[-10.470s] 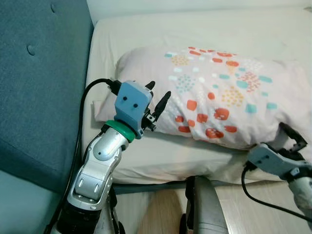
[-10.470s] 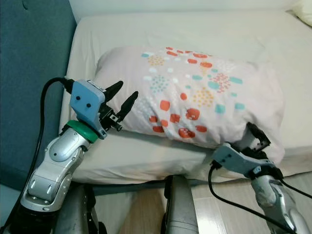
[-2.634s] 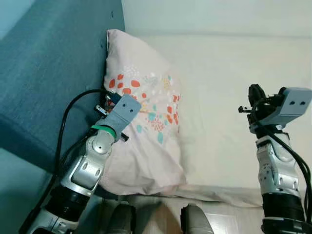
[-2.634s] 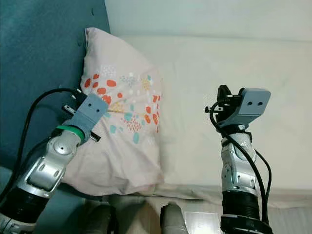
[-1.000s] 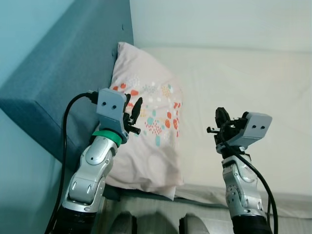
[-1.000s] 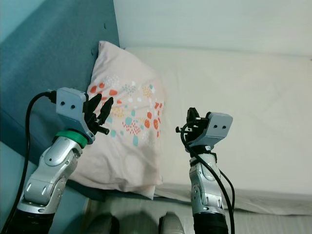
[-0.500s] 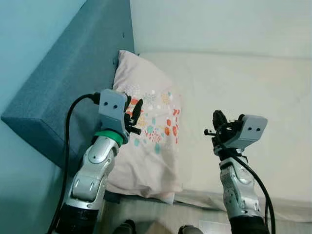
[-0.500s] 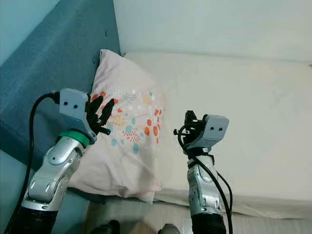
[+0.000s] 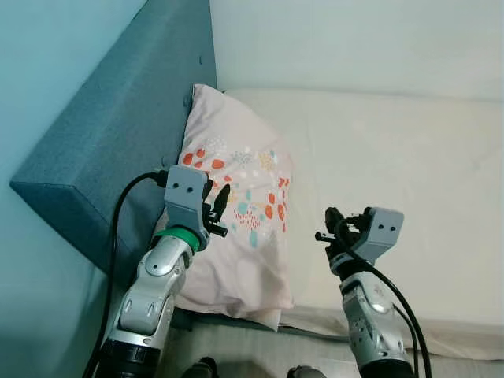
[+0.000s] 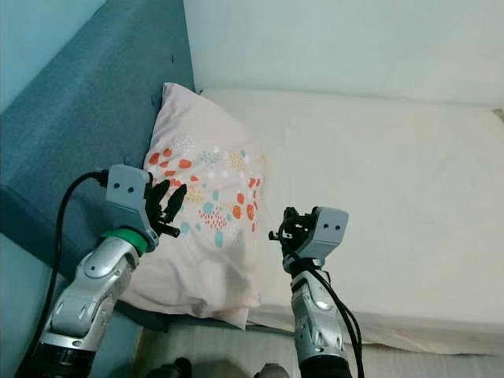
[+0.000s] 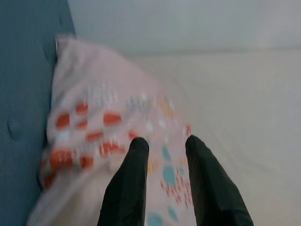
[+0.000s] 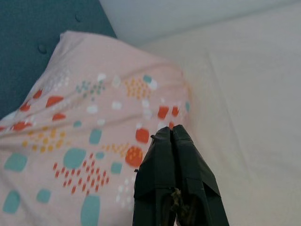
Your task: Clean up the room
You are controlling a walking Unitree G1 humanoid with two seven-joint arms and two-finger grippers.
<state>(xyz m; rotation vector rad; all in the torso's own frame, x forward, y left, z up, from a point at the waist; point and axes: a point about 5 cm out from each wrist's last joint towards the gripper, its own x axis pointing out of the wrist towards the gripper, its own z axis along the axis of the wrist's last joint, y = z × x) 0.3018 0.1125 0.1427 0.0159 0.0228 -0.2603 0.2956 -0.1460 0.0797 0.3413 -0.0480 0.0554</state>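
The spotted pillow (image 9: 236,205) lies at the left middle of the head views, on the cream bed (image 9: 409,165), leaning against the blue headboard (image 9: 118,134); it looks soft, light and floppy, so a corner or edge would likely be the best place to pinch it. The left gripper (image 9: 217,211) hangs well above the pillow's left part, fingers (image 11: 134,179) spread apart and holding nothing. The right gripper (image 12: 171,141) is low in the middle, over the bed beside the pillow, fingers pressed together and holding nothing.
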